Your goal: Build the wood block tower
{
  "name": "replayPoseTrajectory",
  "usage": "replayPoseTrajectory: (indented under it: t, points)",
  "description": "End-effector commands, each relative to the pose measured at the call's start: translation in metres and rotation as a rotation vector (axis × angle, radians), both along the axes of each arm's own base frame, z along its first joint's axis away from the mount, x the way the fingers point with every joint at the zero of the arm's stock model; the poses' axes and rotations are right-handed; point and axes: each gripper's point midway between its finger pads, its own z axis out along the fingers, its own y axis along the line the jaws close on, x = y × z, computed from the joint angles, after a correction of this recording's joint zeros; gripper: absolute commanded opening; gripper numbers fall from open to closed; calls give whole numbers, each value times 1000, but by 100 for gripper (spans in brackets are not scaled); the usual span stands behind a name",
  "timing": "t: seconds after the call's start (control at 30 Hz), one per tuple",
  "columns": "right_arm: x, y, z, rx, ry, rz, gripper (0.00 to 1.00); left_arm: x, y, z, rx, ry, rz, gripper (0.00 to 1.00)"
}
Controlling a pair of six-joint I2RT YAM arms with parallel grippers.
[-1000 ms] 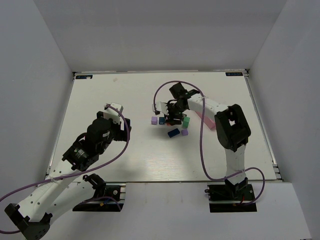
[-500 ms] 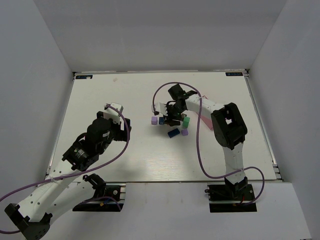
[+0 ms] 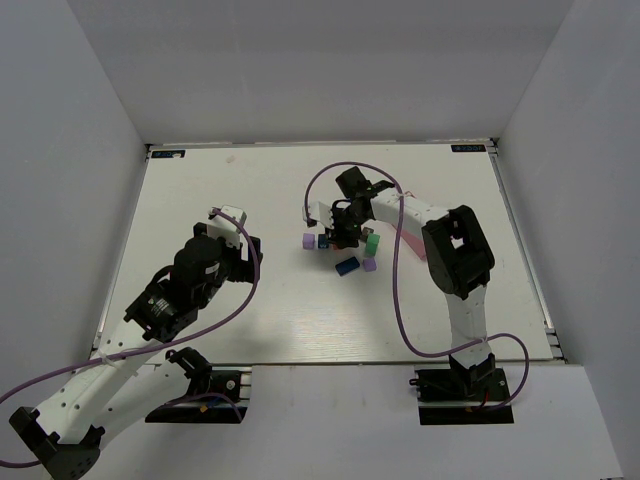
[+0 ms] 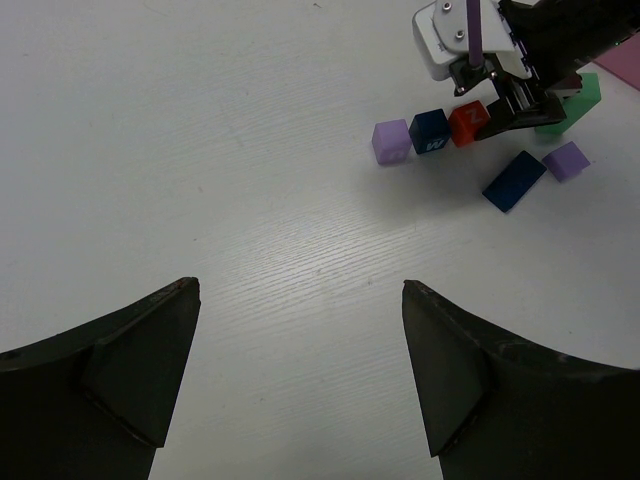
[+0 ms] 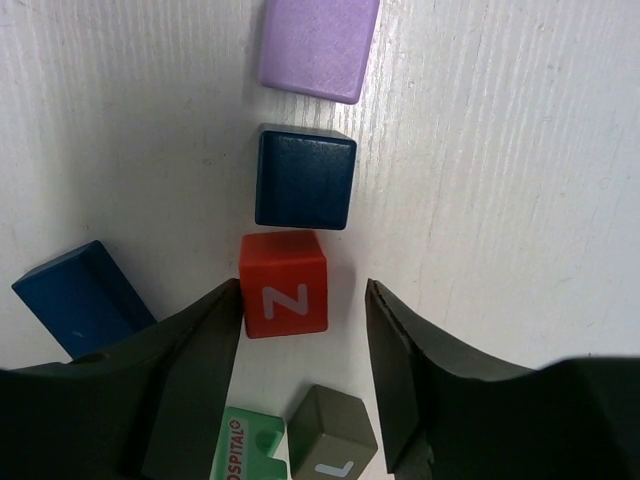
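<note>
Two spread fingers of the right gripper (image 5: pixel 300 300) straddle the red cube (image 5: pixel 284 283) marked Z, not yet pinching it. To grip well, I judge they should close squarely on its side faces, then lift straight up, sparing the dark blue cube (image 5: pixel 305 177) at its 12 o'clock and the blue brick (image 5: pixel 80 300) at 8 o'clock. The left gripper (image 4: pixel 300 340) hangs wide and empty. The wood block tower (image 4: pixel 465 125) is unbuilt: lilac cube (image 5: pixel 320 45), dark blue and red lie in a close row, right at the middle of the table (image 3: pixel 250 200), painted and crisp-edged.

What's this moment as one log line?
right gripper open, around red Z cube | left gripper open, holding nothing
</note>
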Motion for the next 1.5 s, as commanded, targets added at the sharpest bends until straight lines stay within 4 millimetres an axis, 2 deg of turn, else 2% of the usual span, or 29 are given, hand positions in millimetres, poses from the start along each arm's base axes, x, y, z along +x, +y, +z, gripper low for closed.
replayPoseTrajectory:
  t: [0.0,1.47]
  points:
    - [12,7,6,26,-21,-21,57,0,2,2,-2,-12,5,92]
    - [13,6,4,19,3,-62,53,0,2,2,-2,-12,5,92]
